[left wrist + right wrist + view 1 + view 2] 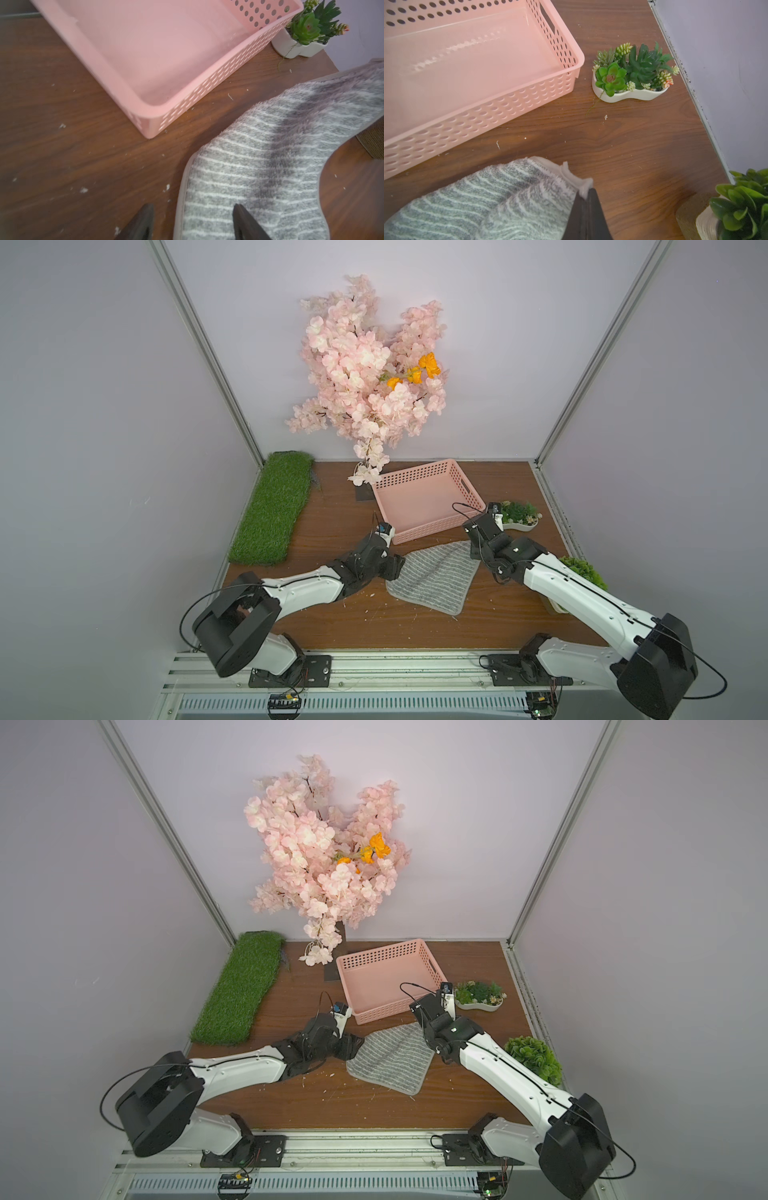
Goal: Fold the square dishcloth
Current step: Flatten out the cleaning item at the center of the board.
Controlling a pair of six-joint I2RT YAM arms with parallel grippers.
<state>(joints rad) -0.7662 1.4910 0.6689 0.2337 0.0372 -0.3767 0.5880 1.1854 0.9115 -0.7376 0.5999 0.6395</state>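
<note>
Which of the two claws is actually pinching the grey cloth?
The right gripper: its jaws are shut on a corner of the square dishcloth. The left gripper is open, its jaws straddling the cloth's edge.

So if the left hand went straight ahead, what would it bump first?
Probably the cloth: its edge lies just ahead of the open left hand. Beyond that, the basket.

near strip of worktop (395, 626) in front of the dishcloth (432, 576) bare, open to pass. pink basket (432, 529) stands just behind it, narrow gap between. succulent pot (519, 517) and leafy plant (582, 570) crowd the right side; grass mat (270, 514) far left; blossom tree (365, 377) overhangs the back
</note>
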